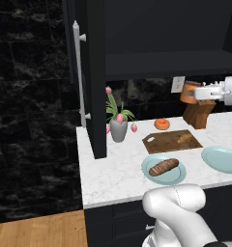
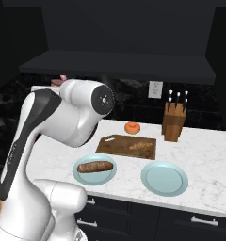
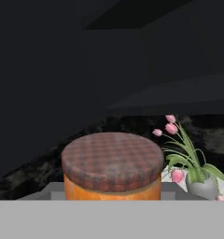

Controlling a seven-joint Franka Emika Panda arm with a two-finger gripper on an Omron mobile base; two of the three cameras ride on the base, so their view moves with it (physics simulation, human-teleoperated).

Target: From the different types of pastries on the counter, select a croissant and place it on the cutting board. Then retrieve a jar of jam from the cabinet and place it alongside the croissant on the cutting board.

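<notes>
Small orange-red cylindrical jam jar (image 1: pixel 189 91) gripped in jaws (image 1: pixel 197 93), carried high over white marble countertop (image 1: pixel 118 173). Dark-brown wooden cutting board (image 1: pixel 159 141) lies below, toward left; golden-tan croissant (image 1: pixel 185 138) seen on its right half.

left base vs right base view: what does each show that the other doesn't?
Left base view alone: the gripper holding the jar of jam in the air above the knife block, the open cabinet door with its bar handle, and the vase of tulips.

Right base view alone: the knife handles, and the wall outlet in full.

Both: the croissant on the cutting board, the doughnut, the loaf on its plate, the second plate.
</notes>
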